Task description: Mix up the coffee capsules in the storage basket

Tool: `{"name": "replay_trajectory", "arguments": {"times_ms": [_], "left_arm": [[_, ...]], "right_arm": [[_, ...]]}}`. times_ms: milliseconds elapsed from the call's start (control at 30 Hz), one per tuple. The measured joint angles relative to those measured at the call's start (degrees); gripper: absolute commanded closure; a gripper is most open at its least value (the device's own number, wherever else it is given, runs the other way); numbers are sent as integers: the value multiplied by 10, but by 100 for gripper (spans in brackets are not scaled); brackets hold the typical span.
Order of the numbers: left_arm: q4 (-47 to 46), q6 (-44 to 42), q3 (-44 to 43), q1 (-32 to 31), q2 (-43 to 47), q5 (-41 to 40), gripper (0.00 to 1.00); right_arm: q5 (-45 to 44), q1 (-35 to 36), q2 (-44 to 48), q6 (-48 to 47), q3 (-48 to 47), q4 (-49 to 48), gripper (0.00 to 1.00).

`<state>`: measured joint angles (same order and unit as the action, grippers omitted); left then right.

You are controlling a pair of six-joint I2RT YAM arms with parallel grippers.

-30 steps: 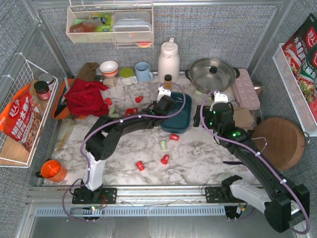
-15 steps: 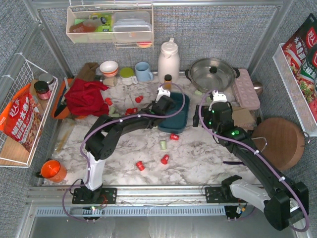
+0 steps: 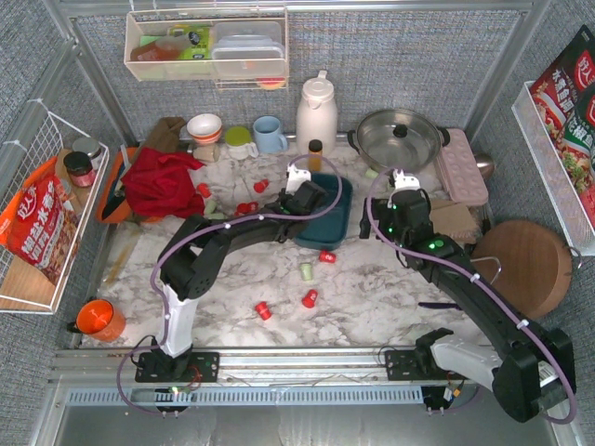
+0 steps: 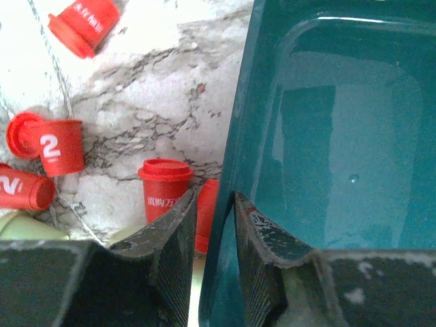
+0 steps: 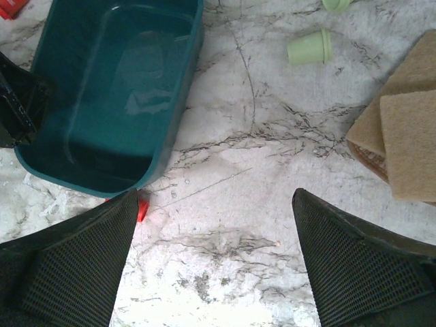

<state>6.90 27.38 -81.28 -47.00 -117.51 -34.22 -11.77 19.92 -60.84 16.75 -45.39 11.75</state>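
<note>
Obs., left to right.

- Red capsules (image 4: 163,187) lie on the marble surface (image 5: 231,170) outside the left fingers (image 4: 174,238). Several are tipped on their sides. One stands lid-up just beyond the outer fingertip, and a sliver of another shows squeezed against the wall there.
- The left fingers straddle the near-left wall of the basket (image 4: 340,150), one outside and one inside, with a narrow gap. A thin strip shows between the outer finger and the wall. I cannot tell whether the inner one is pressing, so the grip is undetermined.
- The basket sits flat on the surface. Its floor is bare in both wrist views, with no capsules in it yet.
- The right fingers (image 5: 82,259) are spread wide and hold nothing, hanging over bare marble. The basket's corner is just beyond the left-hand finger. A green capsule (image 5: 310,46) lies further ahead between them, and tan pads (image 5: 402,136) lie off the right-hand finger.

Judgement: the step is basket handling, and loading is not begun.

To do it well:
- Part the left fingers fully clear of the wall on both sides before rising.
- Rise straight up so the rim is not dragged or tipped.
- Mind the capsule wedged by the outer finger, which could roll.
- Then pick alternating colours.
</note>
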Motion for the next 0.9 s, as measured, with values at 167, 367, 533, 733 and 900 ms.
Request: {"name": "replay_trajectory", "arguments": {"times_ms": [167,367,533,733,900], "left_arm": [[-4,51,18,0,0,-18,67],[-8,96,7,0,-5,-17,67],[-8,130,-2,0,-5,-14,67],[-1,177,-25,0,-14,-10,72],[5,203,-25,-2,-15,-5,61]], "right_arm": [[0,3,-22,0,0,0,1],[0,6,-35,0,-10,0,1],[0,8,-36,-2,-10,0,1],[0,10,-38,-3,-10,0,1],[0,10,-39,-5,-10,0,1]]}}
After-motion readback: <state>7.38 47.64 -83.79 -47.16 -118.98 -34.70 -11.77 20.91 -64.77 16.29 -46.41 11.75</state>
